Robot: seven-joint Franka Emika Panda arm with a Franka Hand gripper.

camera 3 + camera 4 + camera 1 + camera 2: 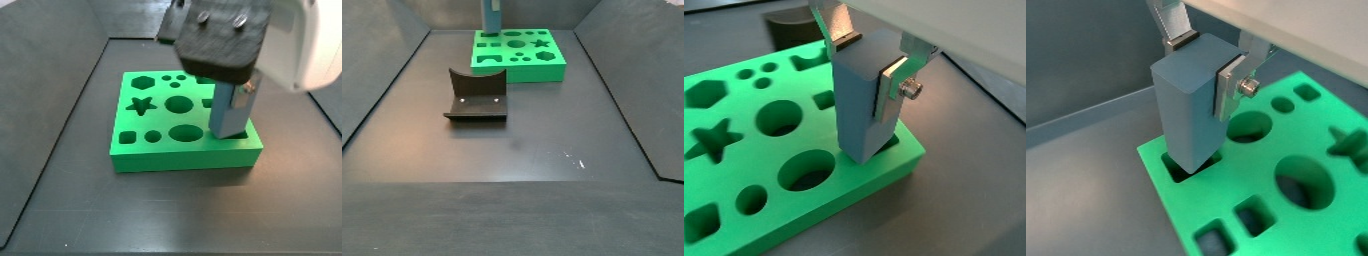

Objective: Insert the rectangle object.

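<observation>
The rectangle object (861,105) is a blue-grey bar held upright between my silver fingers (894,90). My gripper (869,60) is shut on its upper part, above a corner of the green block (764,150). The bar's lower end is just above a rectangular slot at that corner, as a wrist view shows (1189,120). In a side view the bar (233,110) stands at the block's right edge (187,150) under the gripper (230,88). In a side view from afar the bar (493,17) is above the block's far left corner (523,60).
The green block has several shaped holes: a star (139,104), circles and a hexagon. A dark curved block (476,97) lies on the dark floor in front of the green block. Low walls border the floor.
</observation>
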